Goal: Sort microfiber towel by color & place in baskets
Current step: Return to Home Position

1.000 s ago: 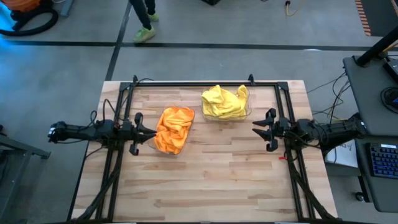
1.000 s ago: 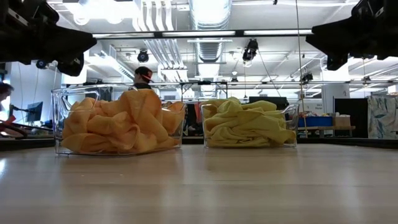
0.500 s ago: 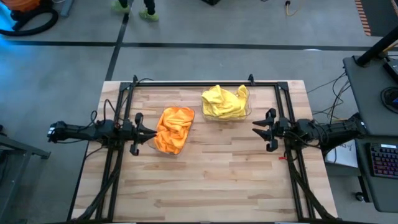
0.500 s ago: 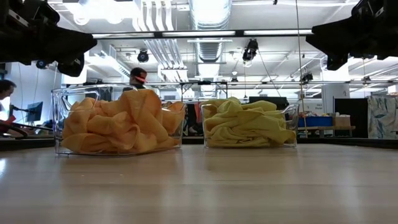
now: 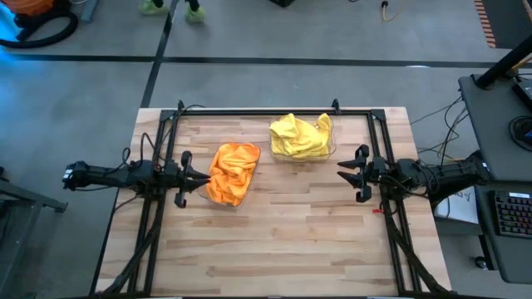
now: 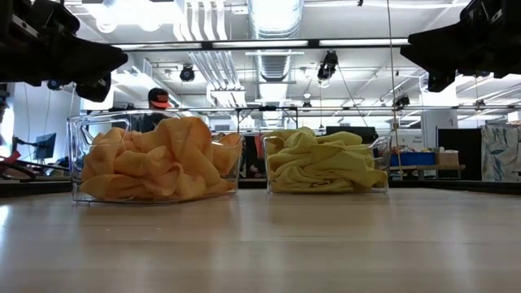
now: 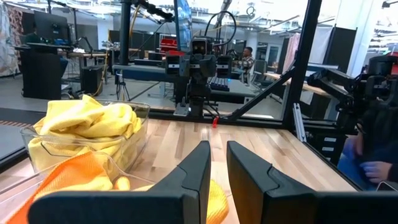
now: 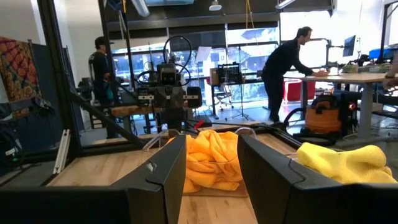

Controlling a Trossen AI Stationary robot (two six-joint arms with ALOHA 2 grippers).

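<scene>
Crumpled orange microfiber towels [image 5: 233, 172] fill a clear basket [image 6: 77, 130] left of the table's middle. Yellow towels [image 5: 301, 137] fill a second clear basket [image 6: 381, 150] nearer the far edge. My left gripper [image 5: 206, 176] hangs level above the table's left side, pointing at the orange pile. Its fingers [image 7: 199, 168] are almost together, with only a narrow slit and nothing in it. My right gripper [image 5: 341, 170] hangs at the right side, pointing toward the middle, open and empty [image 8: 211, 146].
A black metal frame [image 5: 266, 111] runs along the far edge and down both sides, and the arms reach in over it. Bare wood [image 5: 274, 249] covers the table's near half. A person [image 6: 159, 102] stands beyond the far edge, and others stand in the room [image 8: 286, 59].
Both grippers and all towels have kept still. A person on the floor beyond the far edge has walked farther from the table and toward its left.
</scene>
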